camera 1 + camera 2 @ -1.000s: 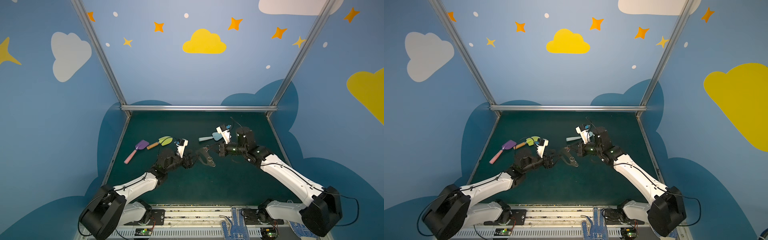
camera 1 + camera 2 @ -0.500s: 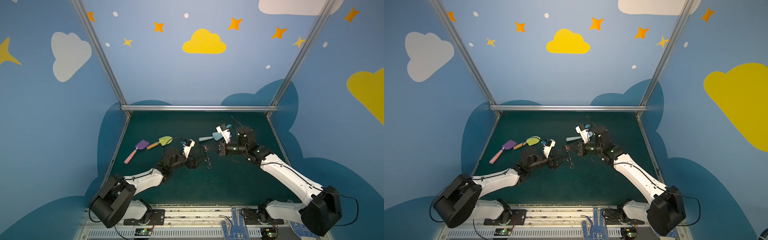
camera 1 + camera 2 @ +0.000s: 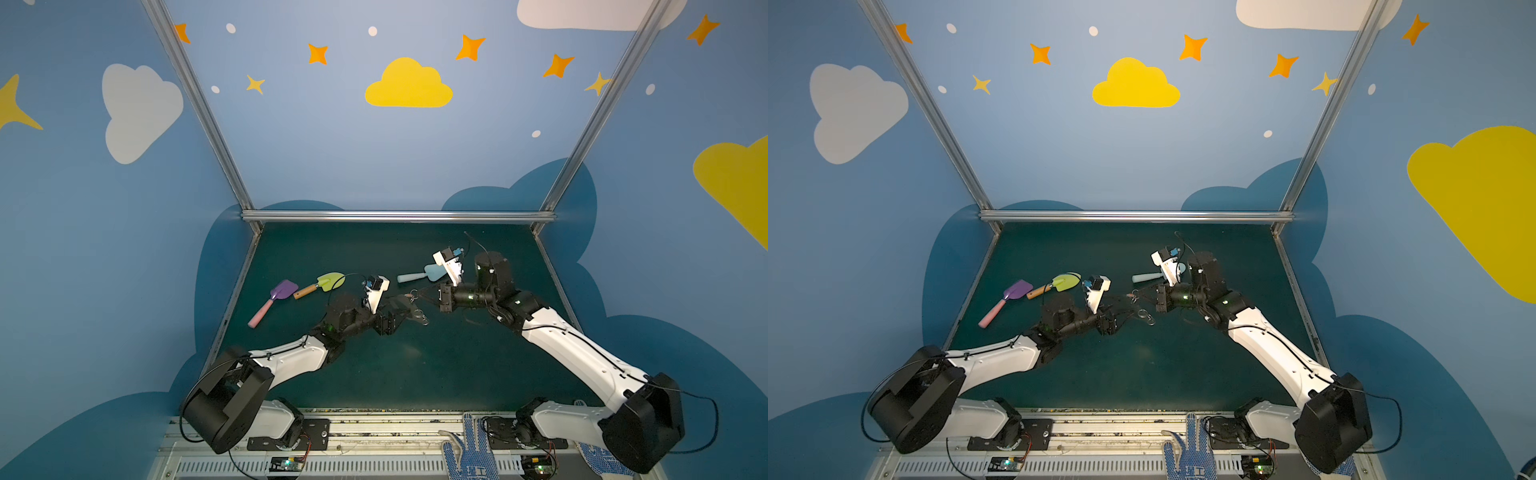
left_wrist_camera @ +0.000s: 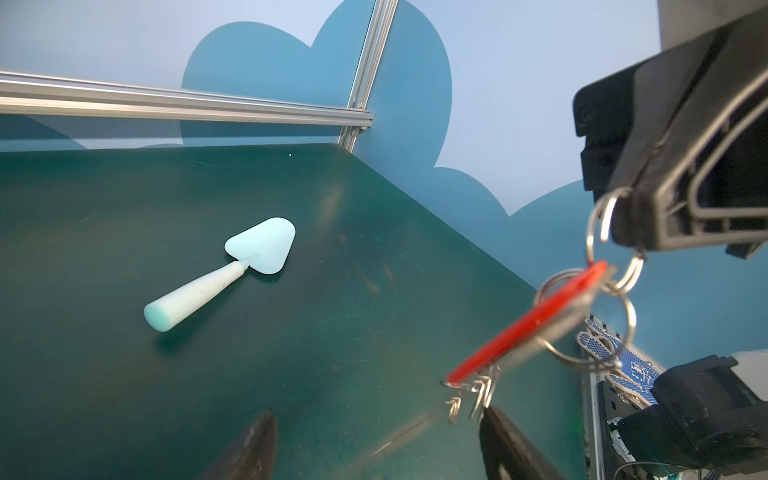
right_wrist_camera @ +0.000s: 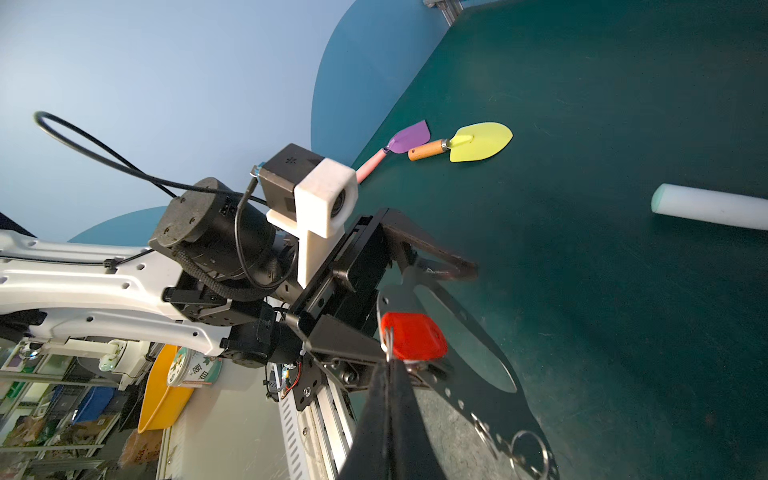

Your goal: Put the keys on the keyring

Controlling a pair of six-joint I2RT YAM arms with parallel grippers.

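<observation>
The keys, a red tag with a blurred silver key and small rings, hang from my right gripper, which is shut on their ring. In the left wrist view that gripper pinches the ring above the tag. The keyring, a grey plate with an oval cut-out, holes and little rings, reaches from the tag back between my left gripper's fingers. My left gripper stands wide open with the plate seen edge-on inside the gap. Both grippers meet mid-table in both top views, left and right.
A purple shovel and a yellow-green shovel lie left of my left arm. A pale blue shovel lies behind the right gripper. A metal rail bounds the table at the back. A dotted glove lies on the front frame.
My left arm swung and its wrist turned by the keyring, and its jaws stand a little wider. The right gripper stayed in place with the keys.
</observation>
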